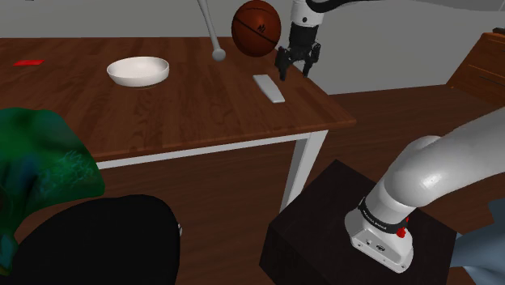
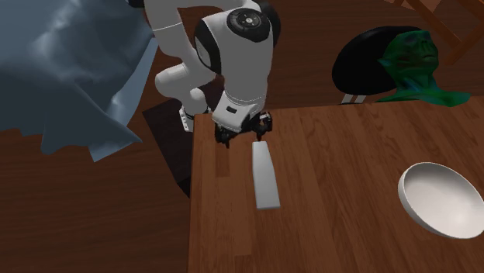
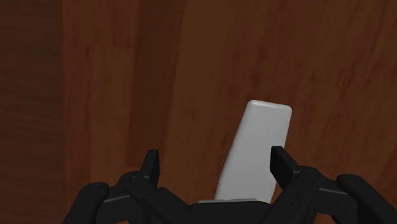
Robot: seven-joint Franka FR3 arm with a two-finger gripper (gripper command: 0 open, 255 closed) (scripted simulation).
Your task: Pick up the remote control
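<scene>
1. While its two black fingers are held apart with nothing clasped between them, the gripper (image 1: pixel 294 74) is seen poised above the wooden table (image 1: pixel 162 113), over the corner that is set closest to the dark stand (image 1: pixel 324 235)
2. The remote control (image 1: pixel 269 88), drawn as a plain pale grey slab, is laid flat on the tabletop near that corner, its long side running roughly along the table's edge
3. From the second exterior view, the gripper (image 2: pixel 243 136) is shown above the end of the remote control (image 2: pixel 265 174) that is turned toward the arm, while the rest of the slab is stretched out across the table (image 2: pixel 341 155)
4. Through the wrist view, the remote control (image 3: pixel 257 149) is framed between the spread fingers of the gripper (image 3: pixel 215 158), nearer to one finger than the other, and the brown grain of the table (image 3: pixel 127 95) is seen around it
5. A white bowl (image 1: pixel 138 71) is set well apart from the remote control on the same tabletop, and a basketball (image 1: pixel 256 27) is pictured just behind the gripper
6. A green mask-like head (image 2: pixel 415 62) is seen beside the table
</scene>
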